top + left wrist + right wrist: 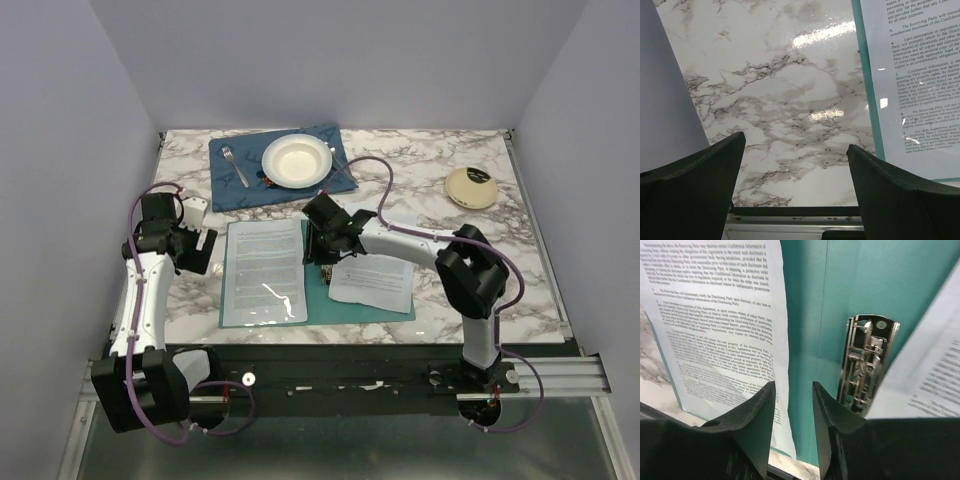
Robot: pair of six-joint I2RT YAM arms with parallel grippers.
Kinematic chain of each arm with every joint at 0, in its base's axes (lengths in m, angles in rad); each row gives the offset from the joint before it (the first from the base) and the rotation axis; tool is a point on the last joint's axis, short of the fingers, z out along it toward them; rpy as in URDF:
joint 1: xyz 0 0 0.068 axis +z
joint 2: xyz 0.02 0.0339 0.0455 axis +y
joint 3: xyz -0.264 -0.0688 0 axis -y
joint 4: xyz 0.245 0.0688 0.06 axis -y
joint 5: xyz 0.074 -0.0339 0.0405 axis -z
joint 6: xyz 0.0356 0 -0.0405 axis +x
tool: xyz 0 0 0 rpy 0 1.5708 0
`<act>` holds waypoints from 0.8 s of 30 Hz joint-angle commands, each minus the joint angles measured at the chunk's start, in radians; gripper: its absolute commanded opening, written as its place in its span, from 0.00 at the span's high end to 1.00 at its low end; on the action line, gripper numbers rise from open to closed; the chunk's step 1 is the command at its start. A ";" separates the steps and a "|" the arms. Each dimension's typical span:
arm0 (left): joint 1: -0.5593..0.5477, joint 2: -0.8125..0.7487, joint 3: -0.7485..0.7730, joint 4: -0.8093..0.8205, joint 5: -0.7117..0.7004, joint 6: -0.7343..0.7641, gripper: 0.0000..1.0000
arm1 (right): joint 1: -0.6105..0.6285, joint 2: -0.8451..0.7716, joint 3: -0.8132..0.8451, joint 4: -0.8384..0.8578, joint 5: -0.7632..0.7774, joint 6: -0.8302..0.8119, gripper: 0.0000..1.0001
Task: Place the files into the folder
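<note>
Teal folder (316, 295) lies opened flat, ready for loading; files (372, 282) sit loose across its right half. Your right gripper (793, 387) hovers near the clip (867, 365), jaws parted, empty. Left gripper (796, 142) gapes wide over bare marble.

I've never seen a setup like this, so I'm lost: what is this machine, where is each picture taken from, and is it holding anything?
These are two robot arms bolted at the near edge of a marble table, each ending in a two-finger gripper. The wide picture looks down from above. The other two come from cameras on the wrists. An open teal folder lies flat, with one printed sheet on its left half and a second sheet on its right. Farther back are a blue placemat with a plate and fork, and a tan round object. The left gripper hangs wide open over bare marble. The right gripper hovers by the folder's metal clip, jaws slightly apart, holding nothing.
</note>
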 commanded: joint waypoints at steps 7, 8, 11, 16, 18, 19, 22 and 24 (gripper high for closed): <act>-0.013 0.025 0.102 -0.059 0.197 -0.040 0.07 | 0.001 -0.075 0.024 -0.185 0.212 -0.133 0.66; -0.025 0.036 0.125 -0.062 0.211 -0.051 0.08 | 0.000 -0.072 0.012 -0.176 0.211 -0.136 0.66; -0.111 0.082 0.174 -0.078 0.213 -0.097 0.12 | -0.005 -0.061 -0.027 -0.144 0.203 -0.141 0.65; -0.306 0.139 0.187 -0.017 0.156 -0.163 0.09 | -0.011 -0.044 -0.086 -0.095 0.192 -0.144 0.58; -0.387 0.186 0.190 0.002 0.132 -0.184 0.10 | -0.014 -0.046 -0.111 -0.076 0.180 -0.141 0.58; -0.412 0.226 0.194 0.016 0.125 -0.186 0.10 | -0.014 -0.049 -0.126 -0.056 0.177 -0.144 0.58; -0.484 0.287 0.228 0.042 0.099 -0.207 0.10 | -0.017 -0.064 -0.180 -0.035 0.174 -0.145 0.58; -0.519 0.350 0.268 0.053 0.092 -0.224 0.10 | -0.019 -0.087 -0.220 -0.021 0.171 -0.147 0.59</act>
